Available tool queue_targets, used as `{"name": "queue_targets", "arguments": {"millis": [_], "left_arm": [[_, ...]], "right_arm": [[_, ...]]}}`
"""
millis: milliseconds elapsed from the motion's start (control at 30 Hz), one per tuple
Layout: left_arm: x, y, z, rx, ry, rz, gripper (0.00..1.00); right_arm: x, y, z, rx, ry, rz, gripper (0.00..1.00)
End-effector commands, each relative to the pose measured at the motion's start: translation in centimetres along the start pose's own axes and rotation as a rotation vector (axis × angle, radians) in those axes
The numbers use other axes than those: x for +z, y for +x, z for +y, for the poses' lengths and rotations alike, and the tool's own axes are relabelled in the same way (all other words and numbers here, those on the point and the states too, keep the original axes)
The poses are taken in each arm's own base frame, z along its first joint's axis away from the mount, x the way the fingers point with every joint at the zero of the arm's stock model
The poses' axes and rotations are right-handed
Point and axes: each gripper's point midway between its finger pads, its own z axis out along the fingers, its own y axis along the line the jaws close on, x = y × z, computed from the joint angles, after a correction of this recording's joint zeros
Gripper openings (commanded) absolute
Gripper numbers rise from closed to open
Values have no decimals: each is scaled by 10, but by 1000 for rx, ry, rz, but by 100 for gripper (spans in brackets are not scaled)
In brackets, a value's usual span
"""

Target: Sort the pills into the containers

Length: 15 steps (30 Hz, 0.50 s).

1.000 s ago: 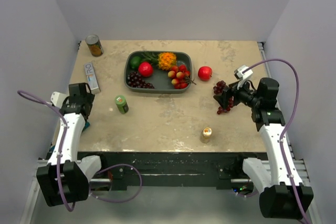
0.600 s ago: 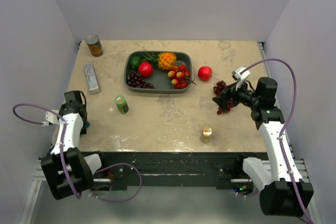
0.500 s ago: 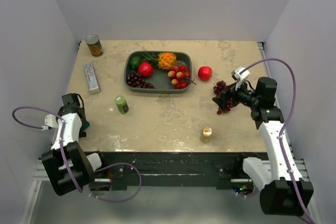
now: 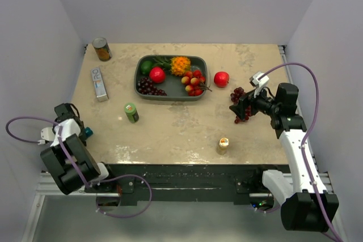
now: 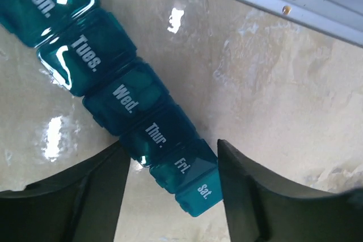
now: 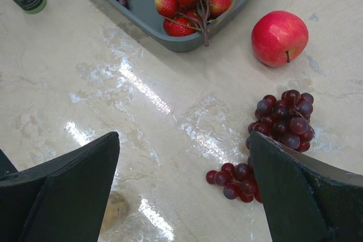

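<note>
Pill organiser (image 5: 113, 92) lies flat at the table's (image 5: 272, 83) 8 o'clock edge, lids Mon. to Sat. in my view | left gripper (image 5: 173, 160) straddles its Sat. end, a finger close on each side; I cannot tell if it's clamped | left arm (image 4: 62, 151) folded back low, wrist pointing down | right arm (image 4: 298, 140) reaches in from 4 o'clock, right gripper (image 6: 184, 140) spread wide at 3 o'clock over the grapes (image 6: 283, 120)

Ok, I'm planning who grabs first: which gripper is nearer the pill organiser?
Left. The left gripper sits over the pill organiser, fingers either side of its Sat end. The right gripper is across the table, by the grapes.
</note>
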Motion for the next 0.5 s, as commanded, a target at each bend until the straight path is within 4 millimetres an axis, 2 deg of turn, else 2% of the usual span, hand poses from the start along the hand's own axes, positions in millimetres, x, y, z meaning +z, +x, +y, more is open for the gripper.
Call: {"name": "queue_targets", "arguments": {"millis": [0,67,100,200,467], "left_arm": [[11,11,15,51,-52,59,59],[9,13,16,53,-37,67,54],[7,16,15,57,-27,81,46],[-1,20,17,59,1,110,36],[-31,48,22,91,107,197,29]], "right_arm": [[-1,-9,-2,-39,9,-19,99],[-2,-9,-2,-37,11,-18,99],[-2,-10,-2,-41,12,-20,99],[-3,-12,-3,-43,15,-24,99],[-4,-17,-2,-47,14,-34,99]]}}
